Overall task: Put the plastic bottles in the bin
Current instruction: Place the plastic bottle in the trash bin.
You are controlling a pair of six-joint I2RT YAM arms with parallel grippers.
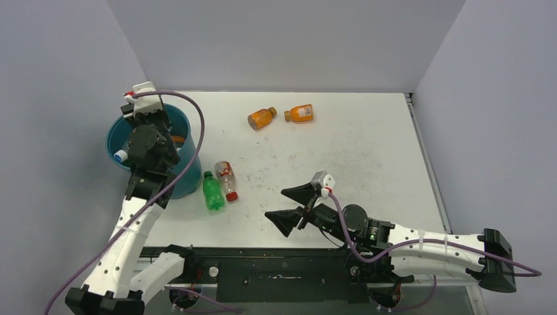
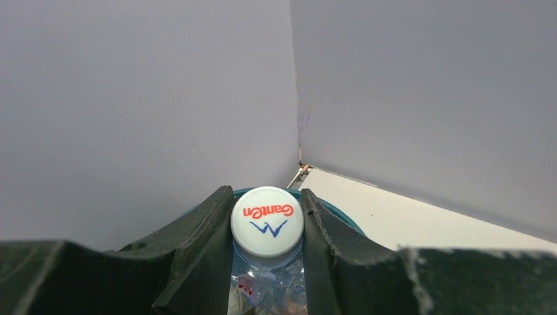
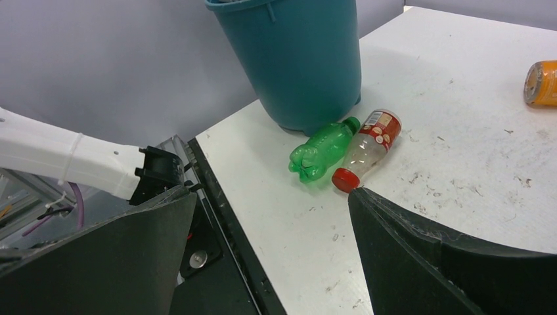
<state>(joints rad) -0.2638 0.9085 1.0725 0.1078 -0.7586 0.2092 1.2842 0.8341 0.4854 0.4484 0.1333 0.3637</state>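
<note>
Left gripper (image 2: pixel 265 197) clamped on the neck of a clear white-capped bottle (image 2: pixel 267 220) over the bin (image 1: pixel 192 172); looks light, thin-walled, crushable. Green bottle (image 1: pixel 211 191) and red-capped bottle (image 1: pixel 225 180) lie touching beside the bin, orange bottles (image 1: pixel 261 118) farther back. All are round, probably slick and prone to roll, so grab across mid-body. Right gripper (image 1: pixel 289 207) wide apart, empty.

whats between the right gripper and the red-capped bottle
Nothing: only bare, scuffed table separates the open right gripper from the red-capped bottle, clearest in the right wrist view.
</note>
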